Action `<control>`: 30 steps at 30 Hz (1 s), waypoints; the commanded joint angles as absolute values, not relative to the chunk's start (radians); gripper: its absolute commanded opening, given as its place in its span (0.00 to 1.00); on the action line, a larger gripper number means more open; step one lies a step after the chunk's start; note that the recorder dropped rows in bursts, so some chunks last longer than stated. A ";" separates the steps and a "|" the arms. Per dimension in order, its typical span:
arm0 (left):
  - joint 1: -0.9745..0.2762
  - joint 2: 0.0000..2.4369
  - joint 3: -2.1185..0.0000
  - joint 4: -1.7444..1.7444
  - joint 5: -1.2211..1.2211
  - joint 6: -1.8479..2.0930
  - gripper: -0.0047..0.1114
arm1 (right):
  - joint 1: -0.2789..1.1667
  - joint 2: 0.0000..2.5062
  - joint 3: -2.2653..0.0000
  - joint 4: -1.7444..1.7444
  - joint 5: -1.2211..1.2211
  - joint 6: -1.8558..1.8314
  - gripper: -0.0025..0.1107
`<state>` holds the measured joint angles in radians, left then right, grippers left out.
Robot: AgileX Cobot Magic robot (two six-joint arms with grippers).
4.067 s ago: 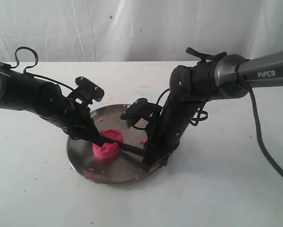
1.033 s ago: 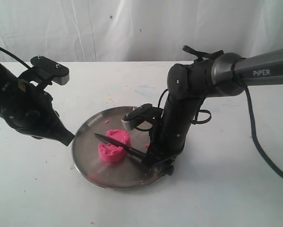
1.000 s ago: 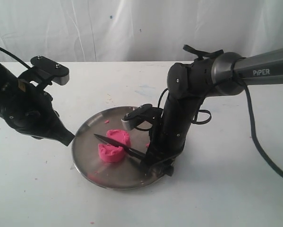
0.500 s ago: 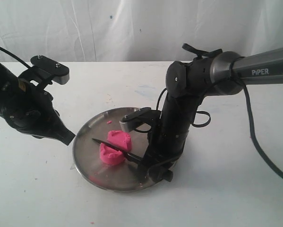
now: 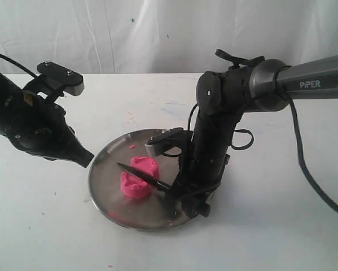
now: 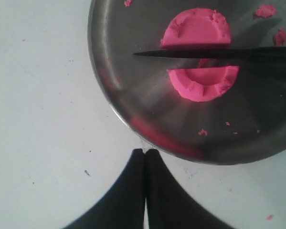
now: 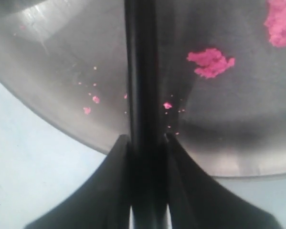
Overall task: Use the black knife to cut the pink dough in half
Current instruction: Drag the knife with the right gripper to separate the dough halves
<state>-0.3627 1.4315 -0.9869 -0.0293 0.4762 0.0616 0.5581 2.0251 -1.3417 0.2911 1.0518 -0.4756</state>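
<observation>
The pink dough lies in two halves on the round steel plate (image 5: 109, 172): the far half (image 5: 144, 165) and the near half (image 5: 134, 186), with a gap between them. In the left wrist view the two halves (image 6: 197, 29) (image 6: 205, 82) lie either side of the black knife (image 6: 214, 54). The black knife (image 5: 141, 175) hangs over that gap, its point toward the left. My right gripper (image 5: 175, 189) is shut on its handle (image 7: 140, 90). Off the plate's left rim, my left gripper (image 5: 88, 160) is shut and empty, its fingertips (image 6: 139, 155) pressed together.
Pink crumbs (image 7: 210, 62) are scattered on the plate (image 7: 61, 62) and a few on the white table (image 5: 270, 226). A white curtain (image 5: 157, 34) hangs behind. The right arm's bulk (image 5: 214, 141) stands over the plate's right side.
Over the last second the knife and right gripper shifted slightly right, and the plate slid a little with them. About four seconds back the left gripper was at the dough; it now sits outside the rim.
</observation>
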 commanded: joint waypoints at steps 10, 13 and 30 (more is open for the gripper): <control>-0.362 1.466 -0.978 -0.068 0.384 0.055 0.04 | 0.560 2.026 -1.335 0.324 1.083 -0.440 0.02; -0.362 1.466 -0.978 -0.083 0.366 0.055 0.04 | 0.560 2.026 -1.335 0.336 1.093 -0.440 0.02; -0.362 1.466 -0.978 -0.092 0.360 0.055 0.04 | 0.627 2.026 -1.335 0.261 1.073 -0.408 0.02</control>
<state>-0.3627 1.4687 -0.9842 -0.0817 0.3540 0.0616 0.6250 2.0293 -1.3396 0.3029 1.0782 -0.4338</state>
